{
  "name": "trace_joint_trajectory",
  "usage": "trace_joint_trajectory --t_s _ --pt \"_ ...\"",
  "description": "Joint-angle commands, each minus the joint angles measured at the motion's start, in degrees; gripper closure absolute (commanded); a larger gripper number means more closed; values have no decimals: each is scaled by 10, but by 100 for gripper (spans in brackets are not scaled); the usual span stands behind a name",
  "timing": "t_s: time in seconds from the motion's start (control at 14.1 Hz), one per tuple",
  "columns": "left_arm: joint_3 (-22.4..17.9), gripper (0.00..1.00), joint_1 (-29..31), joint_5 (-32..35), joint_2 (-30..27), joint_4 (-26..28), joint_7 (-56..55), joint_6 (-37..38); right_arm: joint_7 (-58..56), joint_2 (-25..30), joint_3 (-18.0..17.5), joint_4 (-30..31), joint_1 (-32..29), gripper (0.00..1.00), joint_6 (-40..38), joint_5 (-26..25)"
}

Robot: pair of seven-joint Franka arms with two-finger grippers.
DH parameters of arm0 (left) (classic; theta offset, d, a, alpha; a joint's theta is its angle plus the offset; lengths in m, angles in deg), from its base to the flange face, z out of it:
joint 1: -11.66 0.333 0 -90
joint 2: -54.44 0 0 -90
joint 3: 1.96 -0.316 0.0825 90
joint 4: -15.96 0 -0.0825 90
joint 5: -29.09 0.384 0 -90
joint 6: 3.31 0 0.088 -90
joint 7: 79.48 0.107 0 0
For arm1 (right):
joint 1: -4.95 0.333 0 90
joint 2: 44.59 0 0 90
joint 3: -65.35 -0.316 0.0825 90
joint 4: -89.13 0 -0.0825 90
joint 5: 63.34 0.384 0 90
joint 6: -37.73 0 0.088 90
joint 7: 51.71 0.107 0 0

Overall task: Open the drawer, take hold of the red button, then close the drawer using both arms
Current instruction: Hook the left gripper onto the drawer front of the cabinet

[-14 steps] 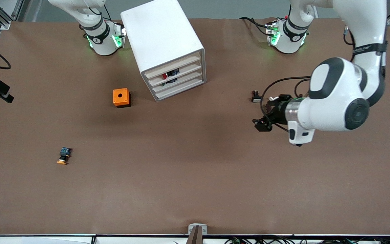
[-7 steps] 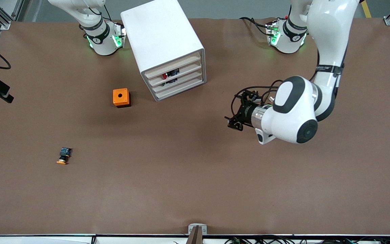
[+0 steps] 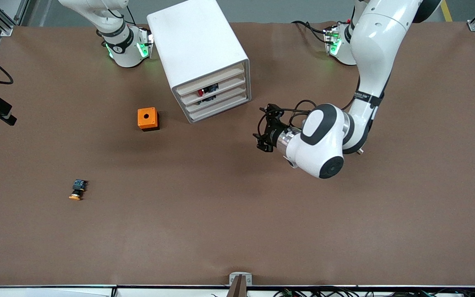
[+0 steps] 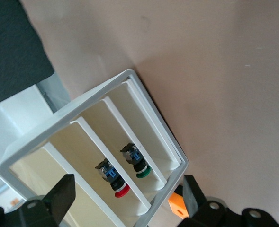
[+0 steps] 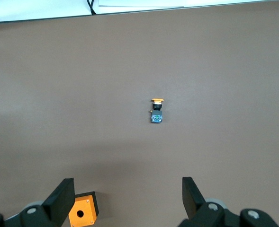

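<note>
The desk [image 3: 237, 222] wears a matt brown covering, smooth and paper-like. The cabinet [image 3: 194, 39] looks like smooth white plastic with a soft sheen — its drawer [image 3: 221, 88] likewise. Beside the cabinet, the orange box [image 3: 147, 119] is matt plastic; the arms' [image 3: 369, 45] shells are glossy white.

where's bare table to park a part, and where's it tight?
Bare: the wide stretch nearer the front camera than the orange box and cabinet, bordered by the orange-capped button. Tight: the cabinet's drawer fronts, where the open left hand hovers. The open right hand waits, raised, left of the orange box.
</note>
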Motion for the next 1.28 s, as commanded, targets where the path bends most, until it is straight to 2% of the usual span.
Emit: trace_joint_trajectory --t_s 0.0,0.14,0.35,0.5,0.64,0.78,1.2 --pt "16 1 6 -25 27 -15 -70 24 8 -6 -4 -12 -3 0 -4 -8" --pt "16 3 6 -51 42 -14 -127 49 8 -6 -4 -12 -3 0 -4 -8" --pt "24 19 4 -57 58 -9 -183 71 8 -6 -4 -12 -3 0 -4 -8" --pt "30 34 0 -58 67 -8 -187 85 9 -6 -4 -12 -3 0 -4 -8" --pt "41 39 -2 -58 76 1 -188 88 9 -6 -4 -12 -3 0 -4 -8" --pt "56 42 -3 -58 85 6 -188 94 9 -6 -3 -12 -3 0 -4 -8" --pt "56 42 -42 -80 111 6 -210 94 9 -6 -4 -12 -3 0 -4 -8"
